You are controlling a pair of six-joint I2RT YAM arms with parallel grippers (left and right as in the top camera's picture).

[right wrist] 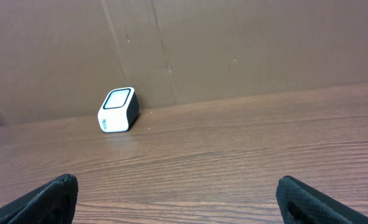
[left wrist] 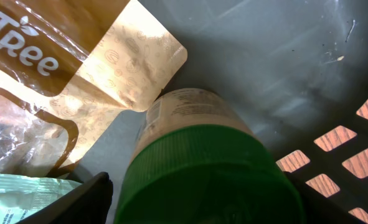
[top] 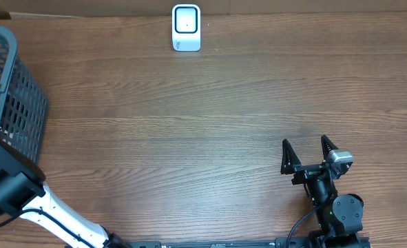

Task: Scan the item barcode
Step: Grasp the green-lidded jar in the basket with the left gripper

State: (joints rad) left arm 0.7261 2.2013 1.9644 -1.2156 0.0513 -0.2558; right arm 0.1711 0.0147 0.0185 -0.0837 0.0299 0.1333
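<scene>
Sitting in the mesh basket (top: 21, 89) at the left edge of the bench (top: 189, 124): green-lidded jar (left wrist: 202, 168), just beside a tan pouch (left wrist: 103, 68). Crowding right over that lid with the left tool (left wrist: 196, 210), one finger (left wrist: 93, 199) showing just beside it. Can't tell if pinching it or spread. Holding the right tool (top: 306, 153) spread wide, pinching nothing, facing the white scanner (top: 186, 27) well apart across the bench.
</scene>
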